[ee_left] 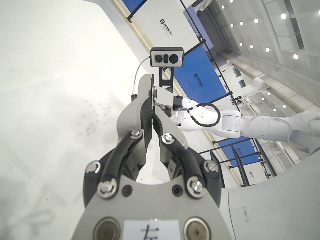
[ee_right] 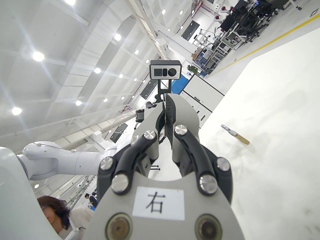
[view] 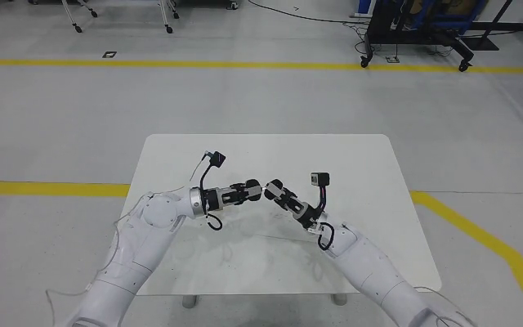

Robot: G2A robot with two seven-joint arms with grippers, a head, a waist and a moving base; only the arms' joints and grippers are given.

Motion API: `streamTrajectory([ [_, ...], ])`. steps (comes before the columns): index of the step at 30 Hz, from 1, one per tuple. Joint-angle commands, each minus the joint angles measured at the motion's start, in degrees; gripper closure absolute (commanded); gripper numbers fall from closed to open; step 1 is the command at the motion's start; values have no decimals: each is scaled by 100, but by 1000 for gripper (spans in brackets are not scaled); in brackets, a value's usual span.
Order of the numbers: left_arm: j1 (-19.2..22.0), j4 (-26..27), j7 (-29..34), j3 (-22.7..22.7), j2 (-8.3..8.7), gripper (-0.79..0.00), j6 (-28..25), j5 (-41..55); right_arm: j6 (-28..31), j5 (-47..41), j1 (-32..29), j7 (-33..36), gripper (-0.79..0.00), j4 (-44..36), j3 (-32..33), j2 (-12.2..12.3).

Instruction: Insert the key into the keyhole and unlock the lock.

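Contact is almost made above the table [view: 351,163], left gripper [ee_left: 151,88] and right gripper [ee_right: 165,98] nose to nose, both clenched, the left on a thin metal piece [ee_left: 151,94] (likely the key), while a brass-and-silver object [ee_right: 235,133], perhaps the lock, lies flat below, apart from both.

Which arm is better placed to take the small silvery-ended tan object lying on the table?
Probably the left: the object lies on the table beneath the left gripper, though that gripper is shut.
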State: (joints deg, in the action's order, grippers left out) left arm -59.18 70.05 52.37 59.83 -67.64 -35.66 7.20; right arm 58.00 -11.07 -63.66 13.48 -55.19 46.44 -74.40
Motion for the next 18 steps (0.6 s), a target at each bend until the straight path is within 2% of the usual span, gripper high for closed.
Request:
streamTrajectory([
  [1,0,-5,-8,0,3,0,-8,11,0,-18,-11,63,0,13,27,-9],
  [4,-4,-20,-44,11,7,0,-11,65,0,-98,-26,181,0,32,58,-29],
  [6,-7,-20,-47,14,10,-231,-15,96,0,-212,-40,259,0,35,73,-46],
  [7,-6,-21,-44,18,13,-305,-17,105,0,-283,-47,306,0,36,80,-55],
  [9,-13,-18,-38,26,19,-357,-24,118,0,-412,-49,404,0,54,98,-71],
  [14,-42,7,-55,51,35,-372,-49,143,0,-613,-22,661,0,121,140,-111],
  [18,-51,24,-49,49,44,-323,-48,158,0,-694,1,810,0,176,151,-153],
])
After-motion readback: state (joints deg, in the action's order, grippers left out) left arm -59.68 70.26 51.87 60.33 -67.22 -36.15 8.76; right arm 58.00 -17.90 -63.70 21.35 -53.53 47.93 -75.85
